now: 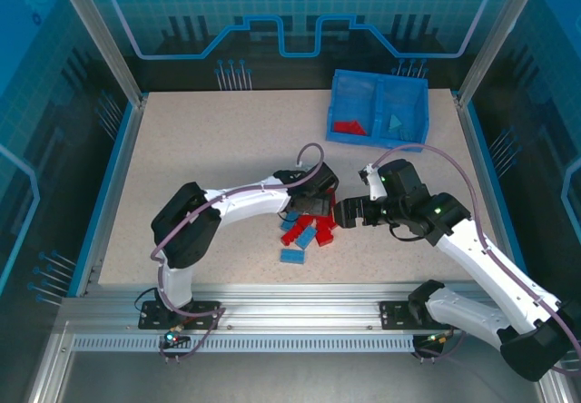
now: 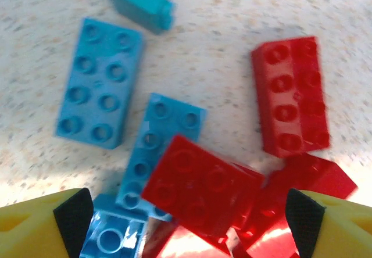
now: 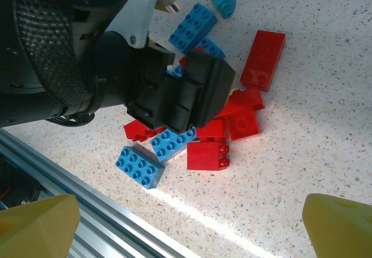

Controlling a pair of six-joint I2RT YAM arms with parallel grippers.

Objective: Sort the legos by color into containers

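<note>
Directly beneath the left gripper (image 2: 189,223), whose jaws stand spread wide with nothing between them, lies a red brick (image 2: 200,185), propped at a tilt on top of the heap of legos (image 1: 304,230) near the middle of the table (image 1: 200,149). Its long axis runs slantwise, closer to the line from one finger to the other than across it, so by my judgement a closing pinch would meet the brick's short ends unless the wrist turns. A blue brick (image 2: 157,136) lies half under it and more red pieces crowd its right side, and these could be nudged or caught along. The right gripper (image 3: 186,229), likewise gaping and empty, hovers just beside the heap on its right, so the left arm is the nearer one. The bin (image 1: 335,94) stands well apart at the far right of the table, red pieces in its left compartment, a teal one in its right
</note>
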